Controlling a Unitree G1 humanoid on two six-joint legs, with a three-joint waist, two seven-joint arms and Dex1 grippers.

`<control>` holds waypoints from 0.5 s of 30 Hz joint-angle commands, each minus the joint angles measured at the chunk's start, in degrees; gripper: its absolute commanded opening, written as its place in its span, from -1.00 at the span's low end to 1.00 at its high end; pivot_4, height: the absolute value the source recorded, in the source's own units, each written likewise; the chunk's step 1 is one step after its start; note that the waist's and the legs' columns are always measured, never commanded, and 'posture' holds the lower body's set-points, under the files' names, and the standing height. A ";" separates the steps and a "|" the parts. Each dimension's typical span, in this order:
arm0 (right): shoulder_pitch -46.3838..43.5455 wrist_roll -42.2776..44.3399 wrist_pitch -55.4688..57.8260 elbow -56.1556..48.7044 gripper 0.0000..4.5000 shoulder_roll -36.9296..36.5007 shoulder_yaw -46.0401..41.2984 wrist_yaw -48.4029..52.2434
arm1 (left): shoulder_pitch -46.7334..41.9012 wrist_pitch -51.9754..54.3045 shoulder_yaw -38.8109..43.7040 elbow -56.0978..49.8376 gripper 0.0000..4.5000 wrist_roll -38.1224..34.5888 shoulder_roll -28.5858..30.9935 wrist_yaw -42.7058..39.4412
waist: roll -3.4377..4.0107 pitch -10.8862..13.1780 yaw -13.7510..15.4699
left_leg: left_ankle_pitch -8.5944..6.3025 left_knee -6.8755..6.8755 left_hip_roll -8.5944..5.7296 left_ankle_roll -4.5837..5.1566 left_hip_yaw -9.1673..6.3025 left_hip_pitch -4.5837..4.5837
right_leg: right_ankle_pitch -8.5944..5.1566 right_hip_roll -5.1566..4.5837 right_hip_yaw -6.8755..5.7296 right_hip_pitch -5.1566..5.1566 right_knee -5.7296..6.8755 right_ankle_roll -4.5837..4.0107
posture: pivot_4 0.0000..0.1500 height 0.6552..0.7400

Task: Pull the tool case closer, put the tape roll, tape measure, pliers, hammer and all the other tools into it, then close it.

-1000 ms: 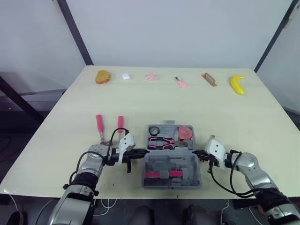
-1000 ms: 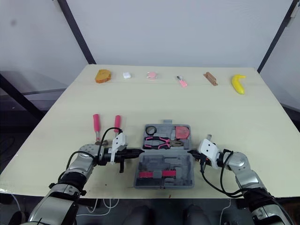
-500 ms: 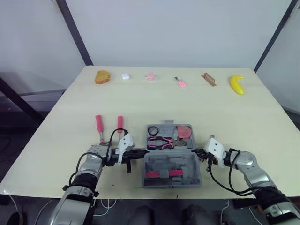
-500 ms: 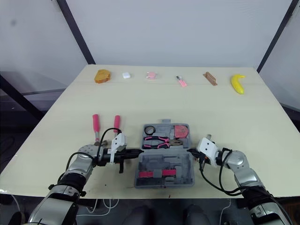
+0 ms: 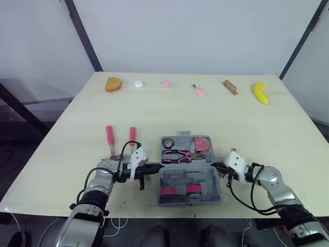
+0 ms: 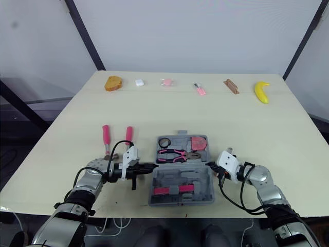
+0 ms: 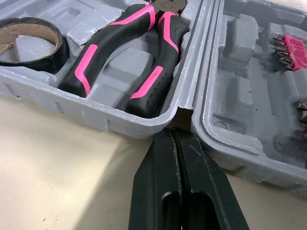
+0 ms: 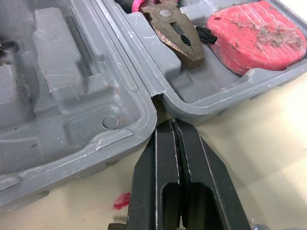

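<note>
Evidently, left gripper [image 5: 154, 168] and right gripper [image 5: 216, 167] were closed on nothing at the tool case [image 5: 191, 177] hinge ends; equal, simultaneous pulls were judged best.

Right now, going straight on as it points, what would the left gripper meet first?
The left gripper would meet the case at its hinge notch, which seems to lie just ahead of the tips.

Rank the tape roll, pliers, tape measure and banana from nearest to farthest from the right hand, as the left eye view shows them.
1. tape measure, right end of the case's far half, just beyond the right hand.
2. pliers, middle of that half.
3. tape roll, its far left corner.
4. banana, far back on the right.
</note>
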 commanded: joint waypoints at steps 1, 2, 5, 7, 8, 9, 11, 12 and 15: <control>-1.99 1.10 -2.49 -1.87 -0.99 1.51 0.62 0.47 | -0.44 -0.55 -1.15 -1.11 -1.00 0.36 -1.26 -0.33 | 0.00 0.00 -0.02 | 0.00 0.00 0.00 0.00 0.00 0.00 | 0.00 0.00 0.00 0.00 0.00 0.00 | 1.00 1.00; -2.01 1.10 -2.18 -1.82 -0.99 1.49 0.72 0.71 | -0.44 -0.49 -1.15 -1.12 -1.00 0.37 -1.24 -0.33 | 0.01 0.00 -0.02 | 0.00 0.00 0.00 0.00 0.00 0.00 | 0.00 0.00 0.00 0.00 0.00 0.00 | 1.00 1.00; -1.87 0.98 -2.35 -1.58 -0.99 1.50 0.86 0.85 | -0.39 -0.58 -1.04 -0.98 -1.00 0.37 -1.07 -0.38 | 0.01 0.00 -0.02 | 0.00 0.00 0.00 0.00 0.00 0.00 | 0.00 0.00 0.00 0.00 0.00 0.00 | 1.00 1.00; -1.95 1.17 -3.68 -1.41 -0.99 1.74 0.58 0.58 | -0.39 -0.62 -0.99 -0.88 -1.00 0.39 -0.99 -0.38 | 0.01 0.01 -0.03 | 0.00 0.00 0.00 0.00 0.00 0.00 | 0.00 0.00 0.00 0.00 0.00 0.00 | 1.00 1.00; -2.07 1.44 -4.14 -1.38 -0.99 1.93 0.34 0.47 | -0.38 -0.61 -0.99 -0.87 -1.00 0.40 -0.97 -0.39 | 0.01 0.01 -0.03 | 0.00 0.00 0.00 0.00 0.00 0.00 | 0.00 0.00 0.00 0.00 0.00 0.00 | 1.00 1.00; -2.20 1.42 -4.19 -1.31 -0.99 1.96 0.29 0.40 | -0.35 -0.59 -0.99 -0.88 -1.00 0.40 -0.95 -0.42 | 0.02 0.01 -0.04 | 0.00 0.00 0.00 0.00 0.00 0.00 | 0.00 0.00 0.00 0.00 0.00 0.00 | 1.00 1.00; -2.37 1.09 -3.43 -1.16 -0.99 1.81 0.53 0.66 | -0.32 -0.55 -1.02 -0.90 -1.00 0.40 -0.94 -0.49 | 0.03 0.02 -0.03 | 0.00 0.00 0.00 0.00 -0.01 0.00 | 0.00 0.00 0.00 0.00 0.00 0.00 | 1.00 1.00; -2.40 0.98 -3.11 -1.00 -0.99 1.81 0.67 0.81 | -0.35 -0.58 -1.04 -0.83 -1.00 0.42 -0.94 -0.53 | 0.03 0.02 -0.03 | 0.00 0.00 0.00 0.00 0.00 0.00 | 0.00 0.00 0.00 0.00 0.00 0.00 | 1.00 1.00; -2.10 0.78 -2.56 -0.89 -0.99 1.81 0.96 1.04 | -0.41 -0.64 -1.05 -0.73 -1.00 0.41 -0.95 -0.61 | 0.04 0.02 -0.03 | 0.00 0.00 0.00 0.00 0.00 0.00 | 0.00 0.00 0.00 0.00 0.00 0.00 | 1.00 1.00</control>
